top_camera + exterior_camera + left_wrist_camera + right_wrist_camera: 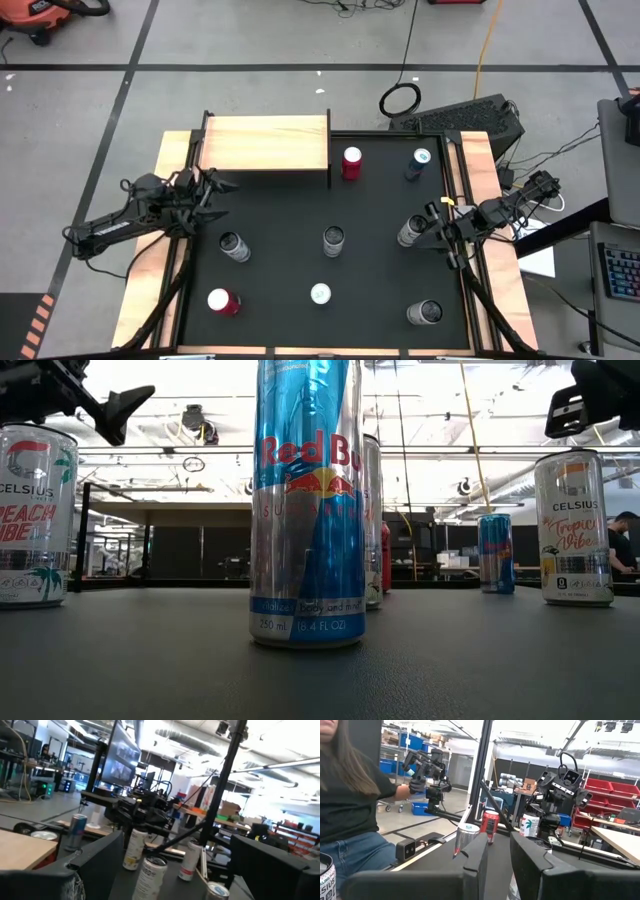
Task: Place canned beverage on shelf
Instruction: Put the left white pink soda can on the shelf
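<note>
The shelf (265, 143), a light wooden top on thin dark legs, stands at the table's far left; its top also shows in the left wrist view (20, 851). Several cans stand upright on the black mat, among them a red can (351, 162), a blue can (418, 163) and a silver can (411, 230). My left gripper (217, 199) hovers near the shelf's near left corner, open wide and empty. My right gripper (438, 226) is raised just right of the silver can, its fingers a narrow gap apart (498, 862) with nothing between them.
More cans stand at mid-table (333, 240), mid-left (234, 246) and along the near side (222, 301), (320, 294), (425, 314). The Red Bull can (305, 500) fills the low view. A person (350, 795) is close by the table on the right wrist view's left side.
</note>
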You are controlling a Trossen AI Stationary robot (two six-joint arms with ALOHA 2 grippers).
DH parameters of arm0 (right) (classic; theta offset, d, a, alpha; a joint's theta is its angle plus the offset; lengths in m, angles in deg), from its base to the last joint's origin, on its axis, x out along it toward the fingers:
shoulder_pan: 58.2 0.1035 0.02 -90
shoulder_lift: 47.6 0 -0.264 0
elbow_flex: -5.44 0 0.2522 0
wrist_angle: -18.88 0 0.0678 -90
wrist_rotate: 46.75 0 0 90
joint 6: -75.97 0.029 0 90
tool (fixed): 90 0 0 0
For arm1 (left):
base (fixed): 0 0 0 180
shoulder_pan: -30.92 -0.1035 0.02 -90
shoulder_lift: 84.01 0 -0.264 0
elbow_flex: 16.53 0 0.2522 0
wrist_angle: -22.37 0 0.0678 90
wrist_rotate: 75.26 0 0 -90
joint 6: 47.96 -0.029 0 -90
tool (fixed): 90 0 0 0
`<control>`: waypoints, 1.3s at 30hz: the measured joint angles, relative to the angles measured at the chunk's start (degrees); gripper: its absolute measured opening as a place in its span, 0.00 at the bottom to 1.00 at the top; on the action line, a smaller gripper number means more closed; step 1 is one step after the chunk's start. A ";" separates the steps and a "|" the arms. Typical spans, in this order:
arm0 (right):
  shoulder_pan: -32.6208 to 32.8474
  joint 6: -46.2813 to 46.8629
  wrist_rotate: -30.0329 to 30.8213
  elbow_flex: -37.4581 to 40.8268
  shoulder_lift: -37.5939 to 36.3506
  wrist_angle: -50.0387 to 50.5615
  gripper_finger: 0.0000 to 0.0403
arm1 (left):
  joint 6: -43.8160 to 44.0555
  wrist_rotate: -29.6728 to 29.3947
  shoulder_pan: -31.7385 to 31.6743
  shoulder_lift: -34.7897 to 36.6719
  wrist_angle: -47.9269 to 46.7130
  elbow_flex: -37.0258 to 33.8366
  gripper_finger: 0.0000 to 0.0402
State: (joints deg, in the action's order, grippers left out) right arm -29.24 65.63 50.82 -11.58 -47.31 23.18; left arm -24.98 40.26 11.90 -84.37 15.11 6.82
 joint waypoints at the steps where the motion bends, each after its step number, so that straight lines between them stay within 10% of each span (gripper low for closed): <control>1: 0.00 0.00 -0.02 0.00 0.00 -0.17 0.17 | -0.53 -0.02 0.00 -0.02 -0.17 0.00 0.93; 13: 0.00 -2.04 0.11 0.00 -0.01 -2.51 0.17 | -7.30 -2.81 0.00 -6.00 -22.11 13.03 0.93; 28: 0.01 -2.56 0.15 0.00 -0.02 -3.69 0.17 | -5.64 1.71 0.04 -8.54 -23.58 16.98 0.93; 39: 0.01 -2.43 0.17 0.00 -0.02 -4.08 0.17 | -12.94 -13.31 0.04 -17.99 -30.17 27.06 0.93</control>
State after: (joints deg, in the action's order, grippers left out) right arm -29.23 63.20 51.00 -11.58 -47.33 19.10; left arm -37.91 26.95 11.94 -102.35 -15.07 33.88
